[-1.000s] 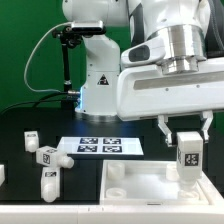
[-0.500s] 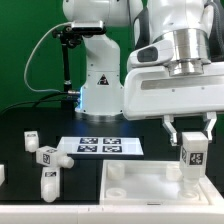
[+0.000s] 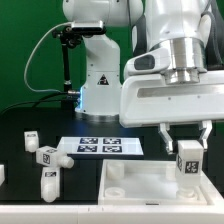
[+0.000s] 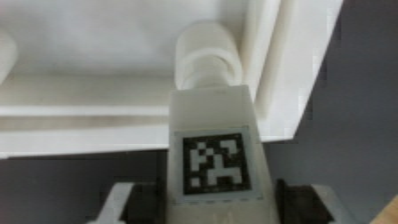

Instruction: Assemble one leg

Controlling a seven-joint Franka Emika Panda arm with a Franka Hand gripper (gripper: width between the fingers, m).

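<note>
My gripper (image 3: 187, 150) is shut on a leg (image 3: 187, 160), a stubby white post with a black-and-white tag, held upright at the exterior view's right. The leg's lower end is over the near right corner of the large white square panel (image 3: 140, 185); I cannot tell whether it touches. In the wrist view the leg (image 4: 217, 130) fills the middle between my gripper's (image 4: 217, 205) fingers, its far end at the panel's raised rim (image 4: 285, 70). Three more legs lie on the black table at the exterior view's left (image 3: 31, 141), (image 3: 47, 158), (image 3: 47, 181).
The marker board (image 3: 100, 146) lies flat behind the panel. The robot's white base (image 3: 98, 85) stands at the back. A white piece (image 3: 3, 173) shows at the exterior view's left edge. The panel has round corner sockets (image 3: 116, 181).
The gripper with the leg has shifted slightly: a little higher half a second ago, now further down and a touch toward the exterior view's left. The loose legs have not moved.
</note>
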